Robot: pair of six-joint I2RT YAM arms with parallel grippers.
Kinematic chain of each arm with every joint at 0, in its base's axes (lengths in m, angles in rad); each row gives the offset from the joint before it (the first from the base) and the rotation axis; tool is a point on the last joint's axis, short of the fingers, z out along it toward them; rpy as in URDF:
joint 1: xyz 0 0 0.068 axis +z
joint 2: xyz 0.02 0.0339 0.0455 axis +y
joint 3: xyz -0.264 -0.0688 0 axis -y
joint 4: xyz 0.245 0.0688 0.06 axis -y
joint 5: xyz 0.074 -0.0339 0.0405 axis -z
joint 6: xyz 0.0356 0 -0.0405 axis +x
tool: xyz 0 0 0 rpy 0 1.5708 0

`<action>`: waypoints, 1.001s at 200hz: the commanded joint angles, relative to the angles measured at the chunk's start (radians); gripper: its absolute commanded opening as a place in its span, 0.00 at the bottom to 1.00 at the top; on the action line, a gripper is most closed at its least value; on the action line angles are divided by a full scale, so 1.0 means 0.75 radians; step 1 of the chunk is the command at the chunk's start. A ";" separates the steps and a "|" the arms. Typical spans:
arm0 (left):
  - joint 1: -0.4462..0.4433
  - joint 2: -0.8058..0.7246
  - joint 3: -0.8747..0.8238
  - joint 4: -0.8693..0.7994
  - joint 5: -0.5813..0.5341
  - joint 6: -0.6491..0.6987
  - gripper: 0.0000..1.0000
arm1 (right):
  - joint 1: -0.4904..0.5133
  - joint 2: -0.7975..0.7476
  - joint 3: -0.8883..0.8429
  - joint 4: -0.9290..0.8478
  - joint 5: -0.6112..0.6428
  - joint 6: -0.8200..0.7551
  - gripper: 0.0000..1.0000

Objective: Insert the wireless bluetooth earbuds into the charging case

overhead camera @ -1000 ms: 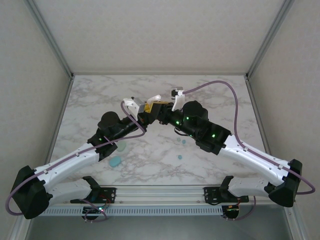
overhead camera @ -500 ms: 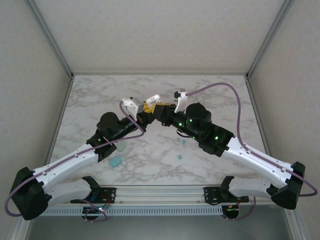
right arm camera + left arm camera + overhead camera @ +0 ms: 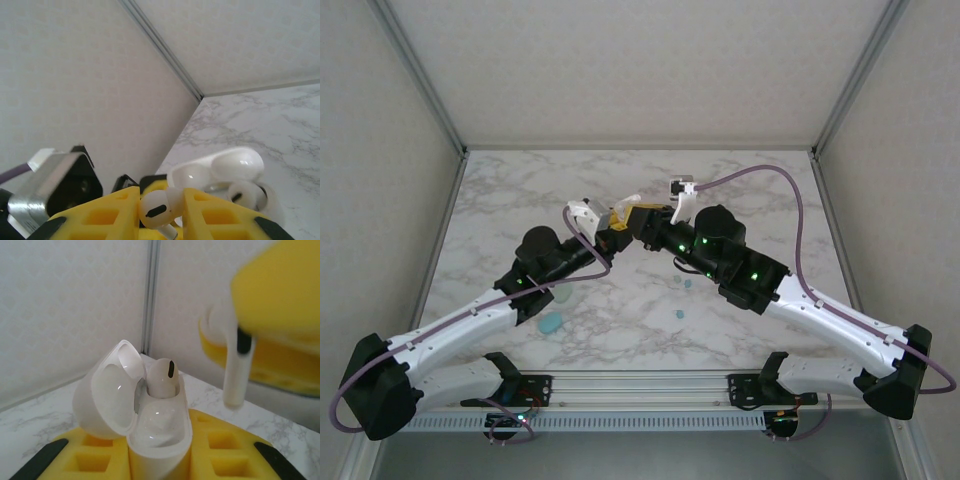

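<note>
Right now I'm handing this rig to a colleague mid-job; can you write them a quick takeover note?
Left gripper: shut on the white charging case, lid open.
Right gripper: shut on the held earbud, close beside the case.
Done: the seated earbud sits in one socket.
Left: seat the held earbud in the other socket. Teal buds lie on the table.

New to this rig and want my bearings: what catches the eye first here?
An open white charging case, clamped in the left fingers, with one white earbud already seated inside. Close by, the right fingers pinch a second white earbud. In the top view this happens over the marble table, with a teal oval case lying nearer the front left.
</note>
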 commanded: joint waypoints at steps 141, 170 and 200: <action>-0.005 -0.026 -0.008 0.066 0.006 0.007 0.10 | 0.008 0.113 0.074 -0.024 0.082 -0.059 0.27; -0.005 -0.022 -0.002 0.079 -0.003 -0.004 0.10 | 0.008 0.111 0.075 -0.045 0.039 -0.067 0.27; -0.005 -0.023 0.000 0.090 -0.012 -0.014 0.11 | 0.007 0.100 0.064 -0.068 0.033 -0.070 0.27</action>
